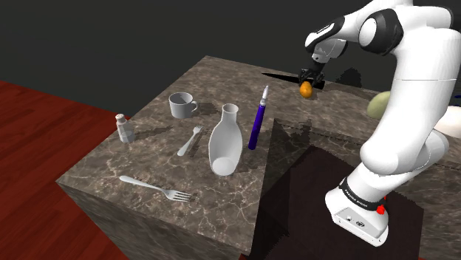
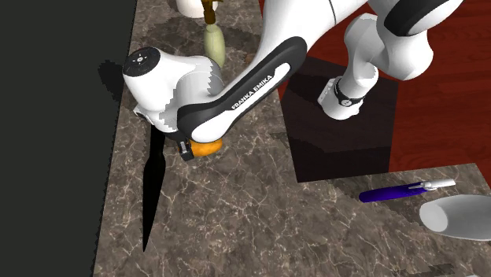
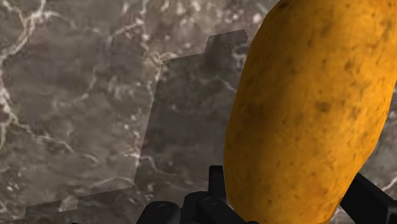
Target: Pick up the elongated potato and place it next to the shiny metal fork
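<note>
Your black pincer [image 1: 306, 80] is pinching an orange-brown, elongated potato [image 3: 312, 114] between its two fingers [image 3: 364, 198], which clasp it on either side. The potato lies under the hand on the marbled stone tabletop [image 1: 148, 159], well beyond the white vase [image 1: 225, 140] toward the back edge, and it still rests on the surface. The potato has yet to be lifted, so the pick-up is still the step in hand.

Two pale forks lie on the tabletop. A small fork [image 1: 190, 140] is just beside the vase, and a longer fork [image 1: 156, 187] lies past the vase, near the front edge. The longer one looks shinier, so it is likely your target.

Next, carry the potato high enough to clear the vase and the purple-handled tool [image 1: 258, 118] beside it. Then set it down close to that fork without knocking it.
</note>
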Robot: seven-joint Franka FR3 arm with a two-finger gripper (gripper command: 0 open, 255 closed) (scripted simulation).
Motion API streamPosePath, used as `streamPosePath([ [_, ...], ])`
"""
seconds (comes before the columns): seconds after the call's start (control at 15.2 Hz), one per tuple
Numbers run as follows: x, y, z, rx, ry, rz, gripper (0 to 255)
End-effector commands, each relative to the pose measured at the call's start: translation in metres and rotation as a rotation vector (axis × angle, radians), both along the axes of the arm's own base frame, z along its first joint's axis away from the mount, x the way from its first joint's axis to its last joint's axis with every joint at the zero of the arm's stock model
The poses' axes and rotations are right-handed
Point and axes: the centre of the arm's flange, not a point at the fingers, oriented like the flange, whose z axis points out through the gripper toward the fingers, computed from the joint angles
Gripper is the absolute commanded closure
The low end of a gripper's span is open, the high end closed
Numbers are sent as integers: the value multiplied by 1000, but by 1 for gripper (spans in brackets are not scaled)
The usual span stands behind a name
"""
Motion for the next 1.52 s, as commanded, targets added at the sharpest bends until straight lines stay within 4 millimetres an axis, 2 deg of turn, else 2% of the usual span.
streamPosePath([
  [0.0,0,0,-1,1,1,0,255],
  [0.53,0,0,-1,1,1,0,255],
  [1.45,0,0,73,1,1,0,255],
])
